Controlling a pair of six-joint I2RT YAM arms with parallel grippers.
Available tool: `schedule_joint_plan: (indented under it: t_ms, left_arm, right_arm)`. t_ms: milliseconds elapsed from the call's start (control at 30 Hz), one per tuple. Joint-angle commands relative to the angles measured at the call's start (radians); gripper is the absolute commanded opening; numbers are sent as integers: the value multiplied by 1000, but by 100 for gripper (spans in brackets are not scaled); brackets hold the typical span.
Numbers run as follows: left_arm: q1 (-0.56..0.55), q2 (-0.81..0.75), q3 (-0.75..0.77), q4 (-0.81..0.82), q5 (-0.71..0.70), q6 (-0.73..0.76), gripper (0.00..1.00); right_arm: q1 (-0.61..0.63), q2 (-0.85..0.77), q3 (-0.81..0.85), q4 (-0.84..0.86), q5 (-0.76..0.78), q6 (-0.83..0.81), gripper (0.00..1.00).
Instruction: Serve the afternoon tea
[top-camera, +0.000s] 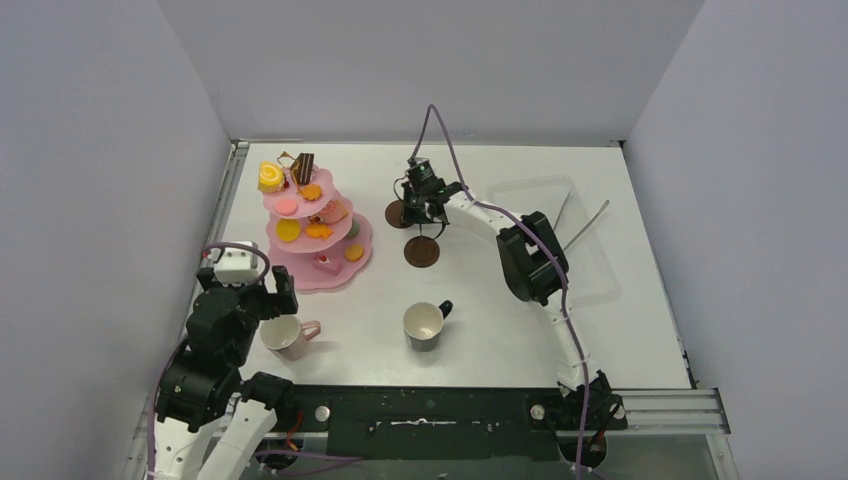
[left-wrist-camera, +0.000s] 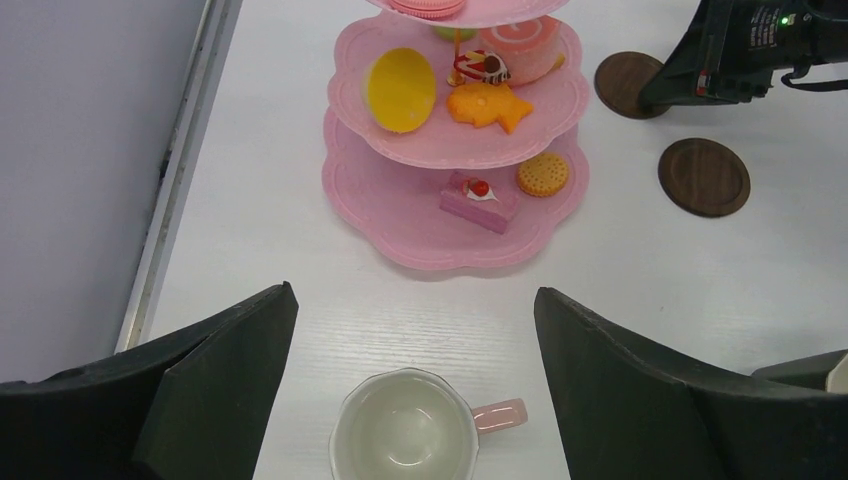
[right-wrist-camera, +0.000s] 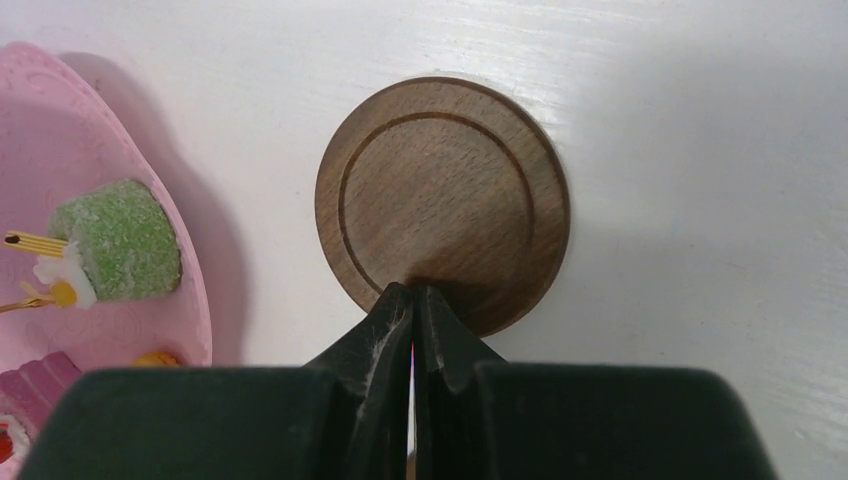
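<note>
Touching the near rim of 1 brown coaster (right-wrist-camera: 442, 190), right fingers (right-wrist-camera: 385, 340) pressed together; left fingers (left-wrist-camera: 230, 370) spread near pink mug (left-wrist-camera: 405, 435).

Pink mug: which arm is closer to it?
Left. The left arm hovers right by the pink mug, jaws open well above it; the right arm is far across the table, jaws shut at a coaster's edge.
</note>
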Motion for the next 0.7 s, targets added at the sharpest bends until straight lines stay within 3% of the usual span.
schedule_joint_plan:
  t_ms: [0, 233, 533, 667]
  left_arm:
    - [-12, 46, 48, 38, 31, 0, 87]
    - [-13, 81, 42, 59, 20, 12, 87]
    - [-14, 70, 36, 54, 33, 1, 87]
    - [-15, 62, 32, 51, 23, 4, 87]
  right_arm:
    - [20, -108, -44, 9, -13, 43, 0]
    - [14, -208, -101, -10, -59, 33, 10]
    - [0, -327, -267, -28, -55, -26, 37]
    - [-17, -359, -339, -17, -57, -39, 39]
